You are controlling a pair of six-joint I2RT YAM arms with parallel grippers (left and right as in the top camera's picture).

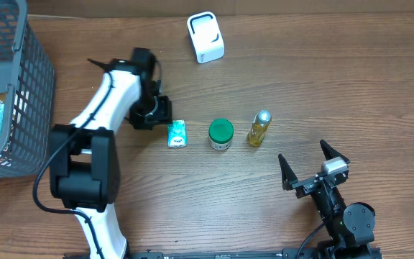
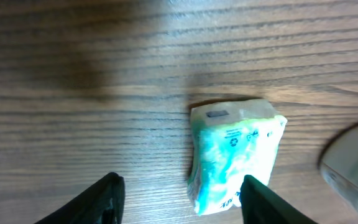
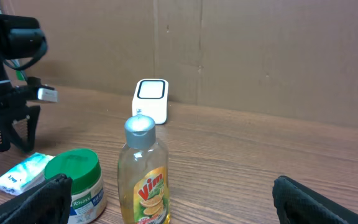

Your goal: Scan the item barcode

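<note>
Packet (image 1: 177, 134), jar (image 1: 221, 134) and bottle (image 1: 259, 128) line the counter (image 1: 315, 72), scanner (image 1: 205, 37) far behind; left fingers (image 2: 107, 198) stand apart over packet, gripping nothing; right fingers (image 3: 309, 200) wide, empty.

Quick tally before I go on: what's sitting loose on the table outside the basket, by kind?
Teal-and-white packet: 1
Green-lidded jar: 1
Yellow Vim bottle: 1
White scanner: 1
Total: 4
</note>
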